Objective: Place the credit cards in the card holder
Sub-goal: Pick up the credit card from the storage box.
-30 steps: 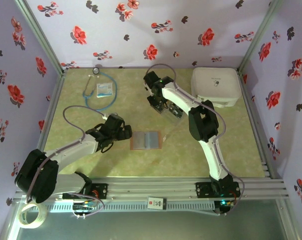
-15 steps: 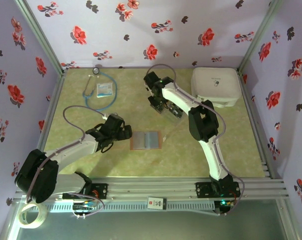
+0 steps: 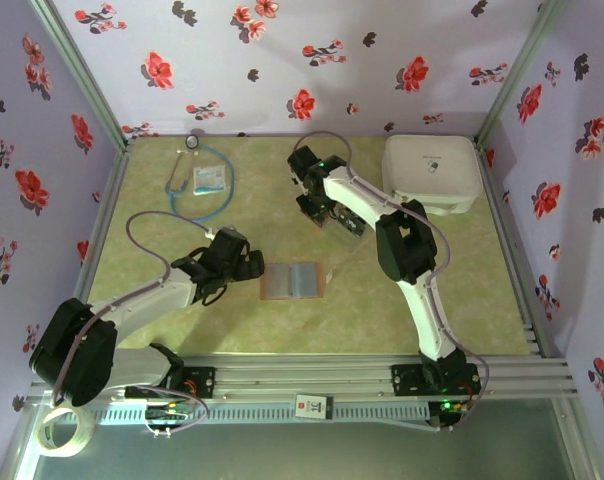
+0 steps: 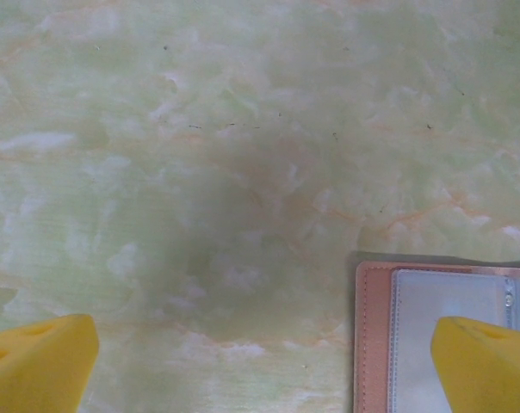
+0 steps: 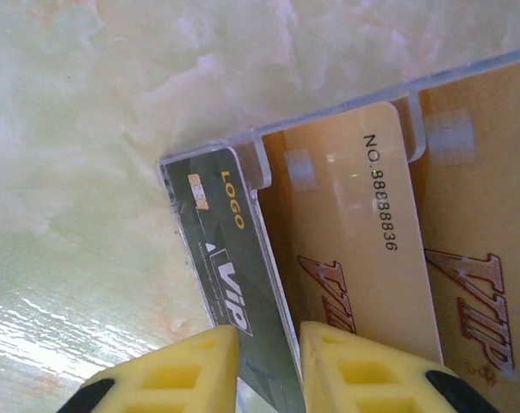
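Note:
The card holder [image 3: 294, 281] lies open on the green table, reddish-brown rim around greyish slots; its corner [image 4: 415, 335] shows in the left wrist view. My left gripper [image 3: 250, 265] [image 4: 260, 370] hovers just left of it, open wide with bare table between the fingers. Further back, the credit cards [image 3: 349, 224] stand in a clear slotted rack [image 5: 210, 153]. My right gripper [image 3: 325, 205] [image 5: 269, 366] is closing on the black credit card [image 5: 234, 258] at the rack's end. Two tan cards [image 5: 355, 232] stand beside it in the neighbouring slots.
A big white case [image 3: 432, 172] sits at the back right. A blue stethoscope [image 3: 227, 185] and a white-blue packet [image 3: 209, 178] lie at the back left. Flowered walls close in the table. A tape roll [image 3: 62, 432] rests off the front left corner.
The right arm has shifted very slightly at the card rack. The left arm and the card holder have not moved.

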Tool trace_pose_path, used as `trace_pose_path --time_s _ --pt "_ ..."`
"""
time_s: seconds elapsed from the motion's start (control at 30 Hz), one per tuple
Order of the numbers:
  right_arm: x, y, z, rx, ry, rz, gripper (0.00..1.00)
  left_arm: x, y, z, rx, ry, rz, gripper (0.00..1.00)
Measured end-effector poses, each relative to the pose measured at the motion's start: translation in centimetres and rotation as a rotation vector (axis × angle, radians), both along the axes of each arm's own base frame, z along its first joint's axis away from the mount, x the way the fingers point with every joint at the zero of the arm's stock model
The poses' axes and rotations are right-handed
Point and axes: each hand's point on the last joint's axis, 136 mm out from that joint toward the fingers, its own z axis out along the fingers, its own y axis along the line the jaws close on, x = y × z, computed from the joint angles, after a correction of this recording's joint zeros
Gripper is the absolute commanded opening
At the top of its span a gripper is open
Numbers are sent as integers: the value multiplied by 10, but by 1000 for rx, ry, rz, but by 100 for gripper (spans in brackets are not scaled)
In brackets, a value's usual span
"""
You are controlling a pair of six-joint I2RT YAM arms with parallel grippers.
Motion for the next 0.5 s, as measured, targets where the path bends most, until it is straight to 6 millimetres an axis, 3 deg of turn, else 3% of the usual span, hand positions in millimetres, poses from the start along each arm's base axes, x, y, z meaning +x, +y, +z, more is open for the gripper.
trace_pose_path --time_s 0.5 --pt "-2 3 0 8 14 38 7 0 0 -4 10 10 -3 100"
